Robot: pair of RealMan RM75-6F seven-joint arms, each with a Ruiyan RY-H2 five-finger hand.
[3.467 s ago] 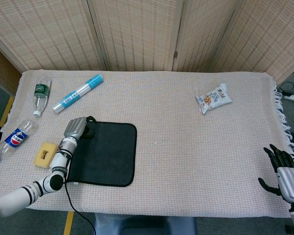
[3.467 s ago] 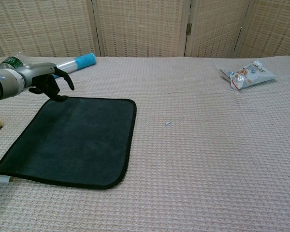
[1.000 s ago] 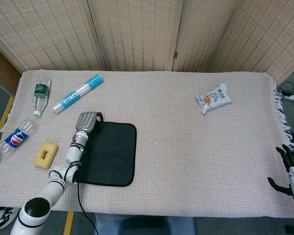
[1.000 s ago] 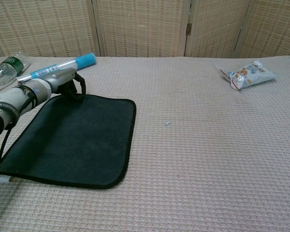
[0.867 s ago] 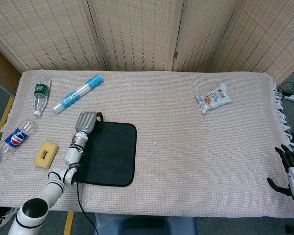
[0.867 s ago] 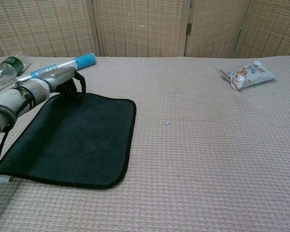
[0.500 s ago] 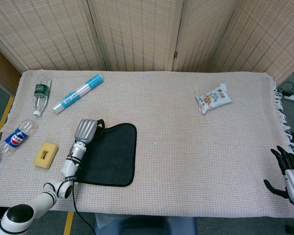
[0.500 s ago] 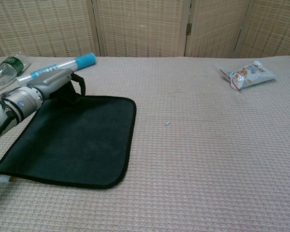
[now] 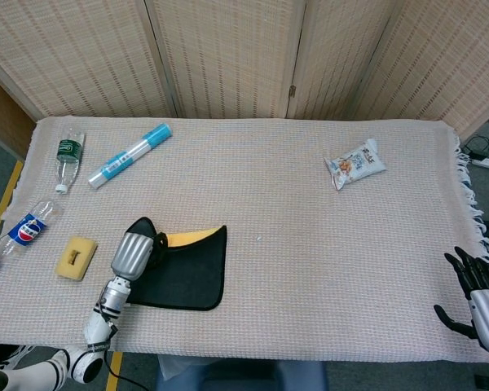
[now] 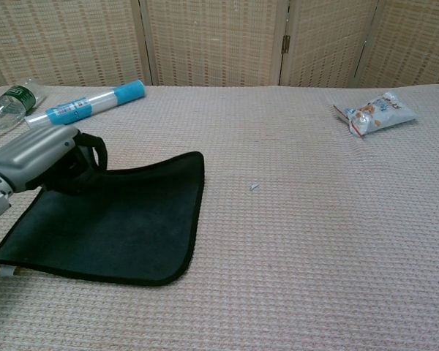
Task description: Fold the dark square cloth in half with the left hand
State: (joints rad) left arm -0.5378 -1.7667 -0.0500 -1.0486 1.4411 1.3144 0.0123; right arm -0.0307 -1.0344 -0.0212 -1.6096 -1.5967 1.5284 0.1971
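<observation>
Your left hand [image 9: 134, 252] has the far left corner of the dark cloth [image 9: 191, 273] pinched, fingers curled around the edge, and that corner is lifted clear of the table [image 9: 310, 244]. From the head view you can see the yellow underside [image 9: 191, 237] showing where the far edge has peeled up. The near edge and the near end of the right side of the cloth lie flat on the table, over on the left half toward the front. In the chest view the hand [image 10: 40, 161] sits above the cloth [image 10: 117, 227] with the raised edge sloping up to the far right corner.

Your right hand [image 9: 475, 297] is off past the front right corner of the table, fingers spread apart and holding nothing.

Other stuff around: a yellow sponge [image 9: 76, 257] just left of your left hand, a cola bottle [image 9: 20, 230] and a green-label bottle [image 9: 67, 159] near the left edge, a blue and clear tube [image 9: 130, 155] further back, and a snack bag [image 9: 355, 164] well off to the right.
</observation>
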